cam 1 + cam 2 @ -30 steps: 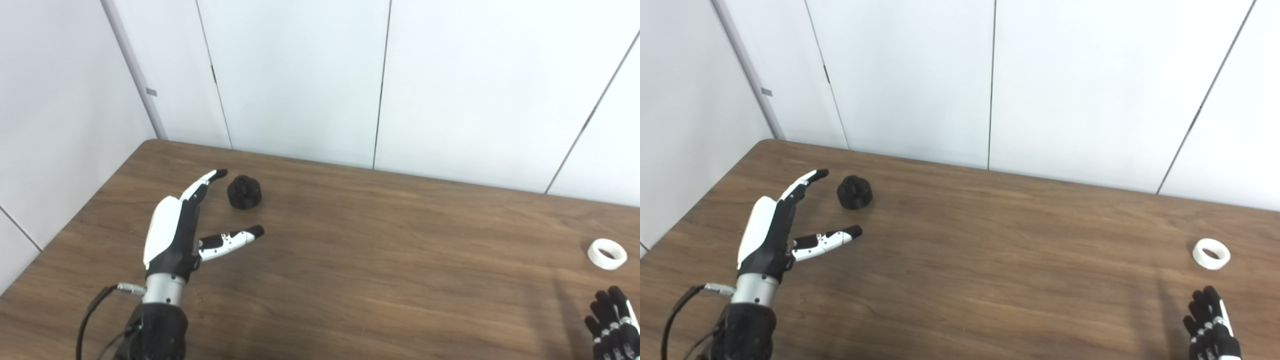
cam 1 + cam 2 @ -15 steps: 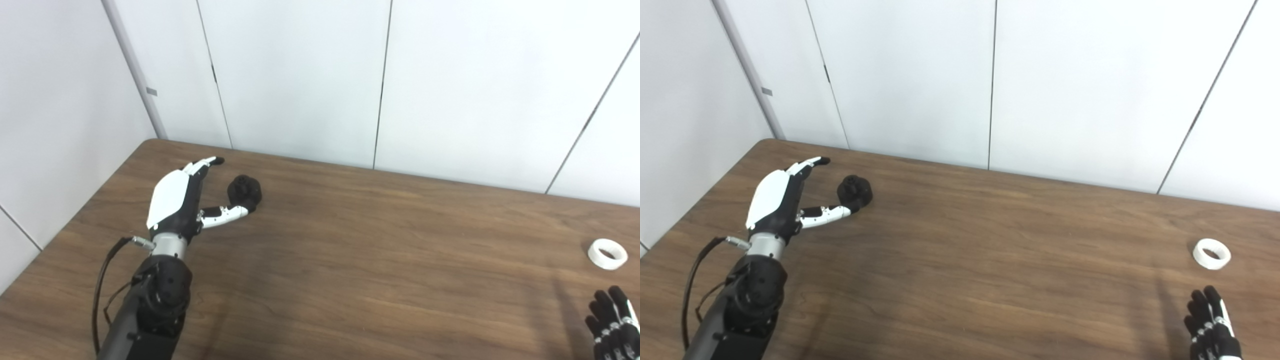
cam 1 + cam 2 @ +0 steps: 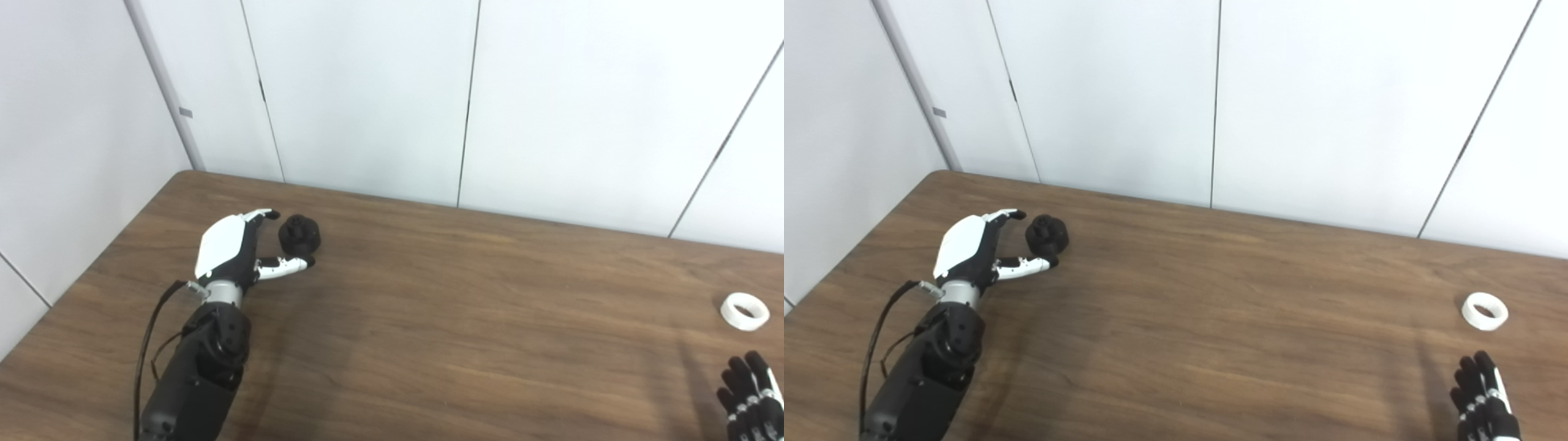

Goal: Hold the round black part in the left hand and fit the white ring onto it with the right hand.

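black round plastic part [image 3: 299,234] sits far left on the table, left hand [image 3: 236,251] spread around it, ungrasped. small white ring [image 3: 743,310] untouched near right; right hand [image 3: 751,395] mostly cropped, can't tell its state.

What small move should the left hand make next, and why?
Probably close the fingers on the round black part. The left hand is open beside it, fingers on its far side and thumb on its near side, and the part sits on the table. The white ring lies untouched.
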